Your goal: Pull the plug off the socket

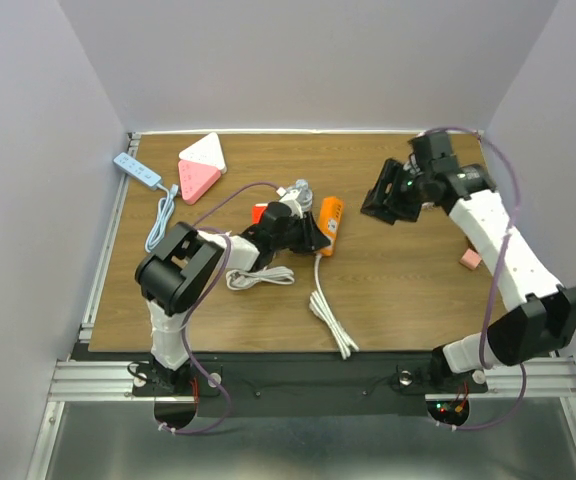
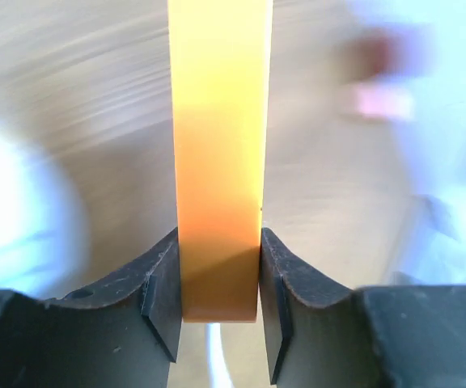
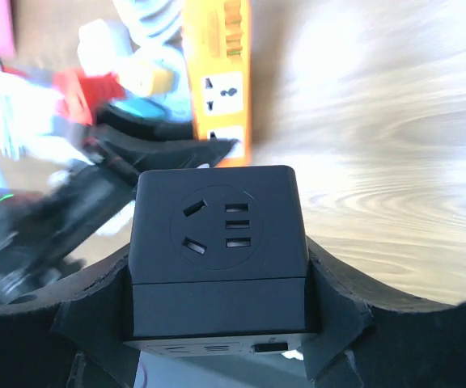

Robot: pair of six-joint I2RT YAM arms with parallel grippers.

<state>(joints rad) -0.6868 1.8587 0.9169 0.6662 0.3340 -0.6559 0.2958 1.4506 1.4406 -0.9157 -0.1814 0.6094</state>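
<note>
A robotics lab cell: plain white walls point(image 1: 28, 150) box in a wooden table point(image 1: 408, 290) on aluminium rails point(image 1: 298, 378).

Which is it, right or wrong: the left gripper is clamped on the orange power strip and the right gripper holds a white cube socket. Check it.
Wrong on one point: the cube socket in the right gripper is black, not white; the right wrist view shows it. The left gripper is clamped on the orange power strip, as stated.
</note>
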